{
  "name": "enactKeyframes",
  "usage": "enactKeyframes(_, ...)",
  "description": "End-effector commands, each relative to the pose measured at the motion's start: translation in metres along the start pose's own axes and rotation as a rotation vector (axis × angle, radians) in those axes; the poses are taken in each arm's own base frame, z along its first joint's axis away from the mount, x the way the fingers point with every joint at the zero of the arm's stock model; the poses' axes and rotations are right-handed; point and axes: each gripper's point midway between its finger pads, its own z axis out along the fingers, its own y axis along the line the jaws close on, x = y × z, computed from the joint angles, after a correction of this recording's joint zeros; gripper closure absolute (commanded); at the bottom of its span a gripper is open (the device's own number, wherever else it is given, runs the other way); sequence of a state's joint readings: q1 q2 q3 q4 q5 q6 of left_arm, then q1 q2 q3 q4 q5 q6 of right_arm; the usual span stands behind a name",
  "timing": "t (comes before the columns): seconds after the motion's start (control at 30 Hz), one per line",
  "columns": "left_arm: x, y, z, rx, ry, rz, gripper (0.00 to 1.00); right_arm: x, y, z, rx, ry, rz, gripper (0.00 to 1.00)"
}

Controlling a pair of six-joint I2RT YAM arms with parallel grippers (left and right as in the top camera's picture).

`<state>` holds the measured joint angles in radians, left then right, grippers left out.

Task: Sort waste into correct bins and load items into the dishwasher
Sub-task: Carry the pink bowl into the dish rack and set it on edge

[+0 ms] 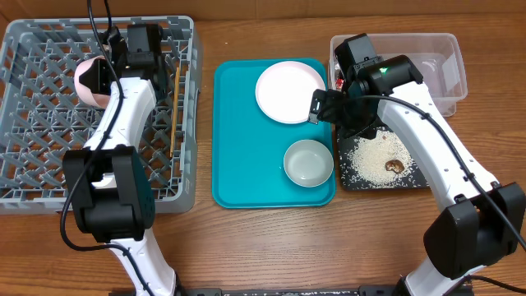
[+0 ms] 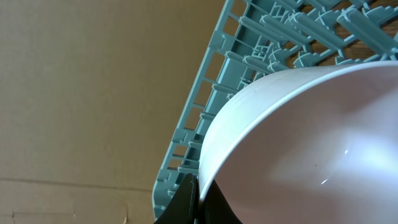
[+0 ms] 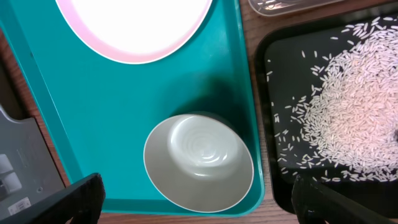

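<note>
I have the left gripper [image 1: 103, 74] clamped shut on the rim of the pink bowl [image 1: 89, 80], which hangs over the far part of the rack [image 1: 49, 164], left of its middle. In the left wrist view the pink bowl [image 2: 311, 143] fills the lower right of the picture, two dark fingers pinch its edge, and the rack's [image 2: 211, 106] wall and lattice show behind it. I cannot tell whether the bowl touches the rack floor. The chopsticks [image 1: 174, 107] lie lengthwise in the rack along its right wall.

The right gripper [image 1: 322, 105] hovers over the right edge of the teal tray [image 1: 238, 164] with its jaws spread wide and nothing between them. In the right wrist view its two fingers [image 3: 68, 199] sit at the bottom corners, far apart.

The teal tray [image 3: 112, 112] holds two things: the plate [image 1: 289, 92] at its far right, and the pale bowl [image 1: 308, 162] nearer me, upright and empty. From the wrist I see the pale bowl [image 3: 199, 162] close to the tray's right rim and apart from the plate [image 3: 134, 25].

The black tray [image 1: 349, 182] lies just right of the teal one, on the table [image 1: 271, 247]. It holds a spread of rice [image 1: 374, 156] with a brown lump [image 1: 394, 166] at the right of the heap. The rice [image 3: 354, 106] thins out to loose grains toward the tray's [image 3: 273, 186] left side.

The tub [image 1: 448, 49] stands just beyond the black tray. The arm covers its left part, and I cannot make out what is in it.
</note>
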<state>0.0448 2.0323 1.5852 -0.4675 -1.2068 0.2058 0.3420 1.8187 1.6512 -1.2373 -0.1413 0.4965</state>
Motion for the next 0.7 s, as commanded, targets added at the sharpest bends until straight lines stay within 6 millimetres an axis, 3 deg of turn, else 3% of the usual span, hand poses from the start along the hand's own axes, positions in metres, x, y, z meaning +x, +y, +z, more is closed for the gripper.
enactKeyframes(0.0,0.001,-0.015,-0.002,0.022,-0.004,0.020,0.96,-0.003,0.001,-0.003,0.001,-0.017,-0.009,0.02)
enactKeyframes(0.33,0.007,0.002,0.005,-0.059,0.028,0.029,0.96,-0.003,0.001,-0.003,0.001,-0.016,-0.009,0.02)
enactKeyframes(0.67,0.002,-0.018,-0.010,0.012,-0.009,0.052,0.96,-0.003,0.001,-0.003,0.001,-0.016,-0.009,0.02)
